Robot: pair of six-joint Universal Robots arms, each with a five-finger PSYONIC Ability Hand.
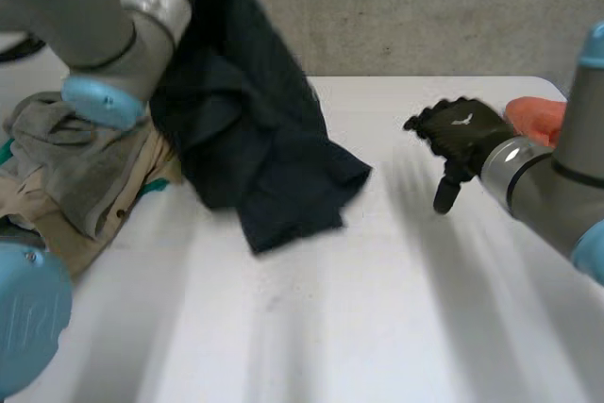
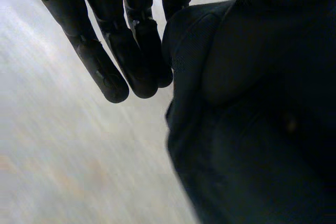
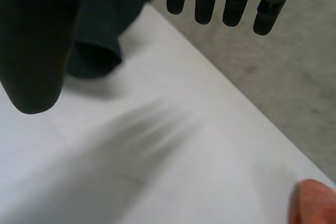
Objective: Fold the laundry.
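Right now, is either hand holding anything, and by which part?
The left hand holds the dark navy garment by one bunched end, raised, its lower end clear of the table. The right hand is open and empty.

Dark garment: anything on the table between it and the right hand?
Nothing visible. Bare table separates the right hand from the dark garment; the clothes pile lies on the garment's other side.

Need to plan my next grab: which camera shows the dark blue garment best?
The head view: the dark blue garment shows nearly whole, hanging from up by the left arm with its lower end clear of the table. The left wrist view has a close-up fold; the right wrist view catches just its lower end.
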